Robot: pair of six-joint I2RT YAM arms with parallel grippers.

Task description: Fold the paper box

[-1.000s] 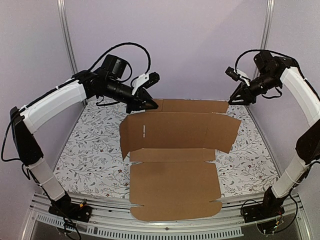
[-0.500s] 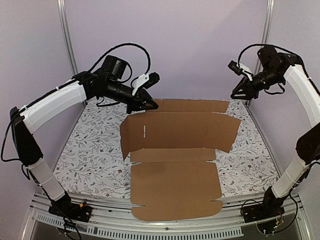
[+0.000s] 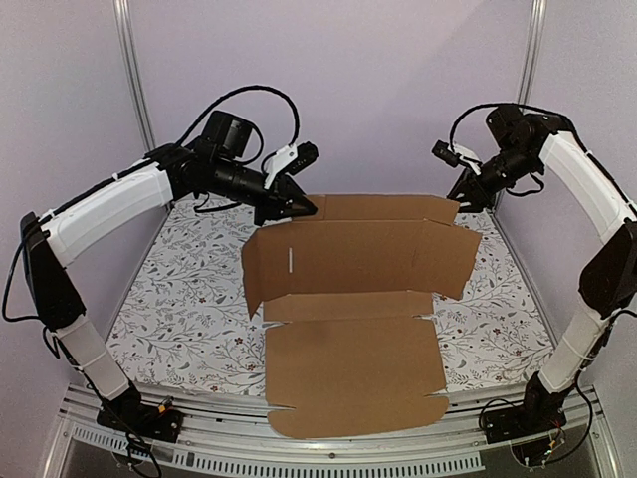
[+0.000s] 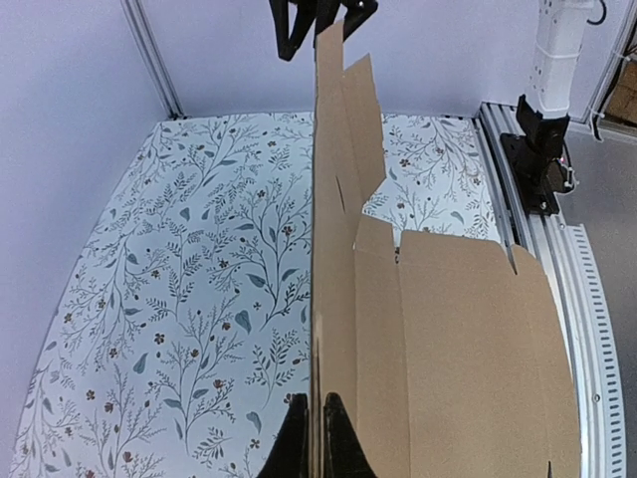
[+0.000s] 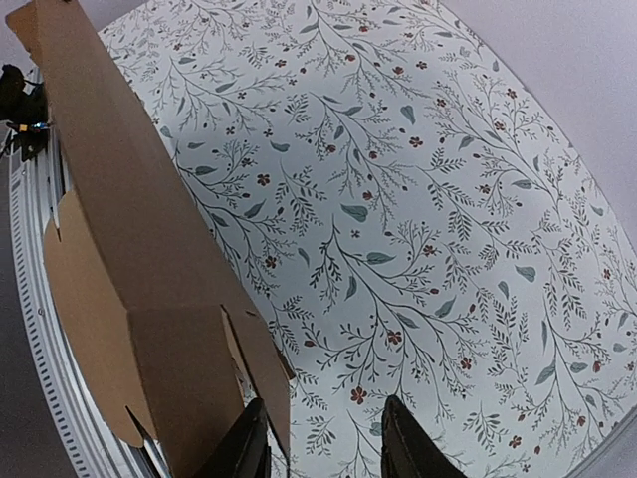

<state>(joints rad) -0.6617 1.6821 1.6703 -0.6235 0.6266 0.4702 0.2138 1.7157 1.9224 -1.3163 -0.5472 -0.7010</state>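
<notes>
First, the left side: my left gripper (image 3: 305, 208) is clamped on the paper box (image 3: 350, 344), at the far-left top corner of its raised panel. From the left wrist view, my fingers (image 4: 340, 453) press against either face of the cardboard edge, and the sheet runs straight away from me.

The box sits mid-table on the floral tablecloth (image 3: 174, 299). It is not yet a container. The near panel lies flat, and its rounded front edge reaches over the metal rail (image 3: 199, 438) at the near side. Behind it comes a narrow strip, then a wide panel tilted up, with a short side flap angled forward at each end. A further panel shows behind that, toward the back wall. A thin slot (image 3: 290, 261) is cut near the left end of the raised panel. The material is plain brown corrugated board, matte and unprinted, with die-cut notches at the fold lines.

On the right, my right gripper (image 3: 461, 191) hovers at the box's far-right corner with its jaws parted. From the right wrist view, tablecloth shows between the fingers (image 5: 398, 443), and a flap corner lies just beside the other finger. I cannot tell whether it touches.
</notes>
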